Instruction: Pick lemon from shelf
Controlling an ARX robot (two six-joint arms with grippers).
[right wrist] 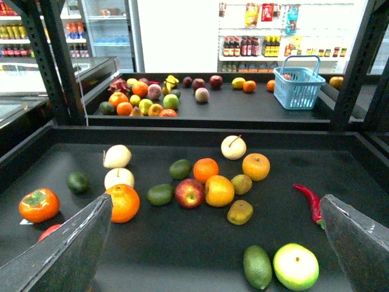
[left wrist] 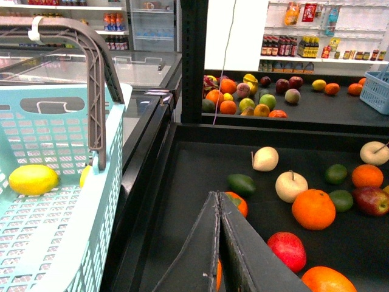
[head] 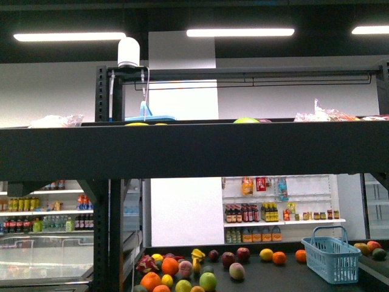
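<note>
My left gripper [left wrist: 220, 210]: jaws pressed together, nothing between them, over the black shelf [left wrist: 182, 201] tray. My right gripper [right wrist: 213, 243]: jaws spread wide, empty, above the same tray's mixed fruit. Lemon [left wrist: 33, 179]: lying inside the pale blue basket [left wrist: 58, 131], beside the shelf, near the basket's grey handle [left wrist: 97, 91].

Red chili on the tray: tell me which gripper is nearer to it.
Right. The red chili lies just beside one finger of the open right gripper. The shut left gripper is over the same shelf tray nearer the blue basket, and its view does not show the chili.
</note>
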